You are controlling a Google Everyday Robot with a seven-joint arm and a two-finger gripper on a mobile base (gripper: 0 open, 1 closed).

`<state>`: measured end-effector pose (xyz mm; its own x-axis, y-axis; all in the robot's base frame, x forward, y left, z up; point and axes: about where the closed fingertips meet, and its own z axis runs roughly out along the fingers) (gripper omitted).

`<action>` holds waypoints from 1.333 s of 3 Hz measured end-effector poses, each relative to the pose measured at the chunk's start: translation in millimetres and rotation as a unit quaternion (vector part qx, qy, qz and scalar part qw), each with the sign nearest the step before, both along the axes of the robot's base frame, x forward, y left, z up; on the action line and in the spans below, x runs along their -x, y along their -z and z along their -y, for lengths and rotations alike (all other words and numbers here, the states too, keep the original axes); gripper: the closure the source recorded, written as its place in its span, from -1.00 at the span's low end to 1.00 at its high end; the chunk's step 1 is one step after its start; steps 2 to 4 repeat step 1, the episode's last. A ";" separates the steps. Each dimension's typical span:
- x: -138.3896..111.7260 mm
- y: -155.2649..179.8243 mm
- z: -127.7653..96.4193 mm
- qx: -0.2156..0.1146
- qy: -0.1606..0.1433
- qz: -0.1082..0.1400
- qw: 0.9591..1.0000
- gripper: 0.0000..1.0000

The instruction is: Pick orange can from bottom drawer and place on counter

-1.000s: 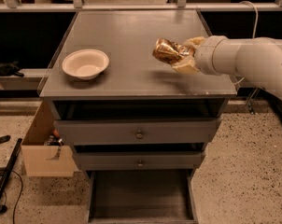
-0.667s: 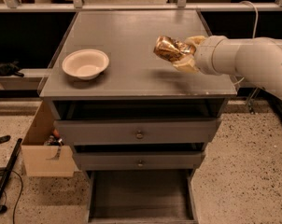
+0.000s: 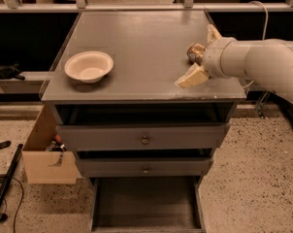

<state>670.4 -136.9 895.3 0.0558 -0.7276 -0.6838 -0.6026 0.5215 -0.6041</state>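
Note:
The orange can (image 3: pixel 195 52) is near the right edge of the grey counter (image 3: pixel 137 38); whether it rests on the top I cannot tell. My gripper (image 3: pixel 194 56) reaches in from the right on a white arm. Its cream fingers (image 3: pixel 191 76) are spread wide, one behind the can and one in front, with gaps to the can. The bottom drawer (image 3: pixel 146 205) is pulled out at the foot of the cabinet, and its dark floor shows nothing on it.
A cream round bowl (image 3: pixel 89 66) sits on the left part of the counter. Two shallower drawers with round knobs (image 3: pixel 145 140) stand slightly open. An open cardboard box (image 3: pixel 44 157) stands on the floor at the cabinet's left.
The gripper was shut on the can over the counter's right middle. Now its fingers are spread apart, and the can sits farther right and lower.

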 end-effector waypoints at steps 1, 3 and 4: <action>0.0 0.0 0.0 0.000 0.000 0.000 1.000 -1.00; 0.0 0.0 0.0 0.000 0.000 0.000 1.000 -1.00; 0.0 0.0 0.0 0.000 0.000 0.000 1.000 -1.00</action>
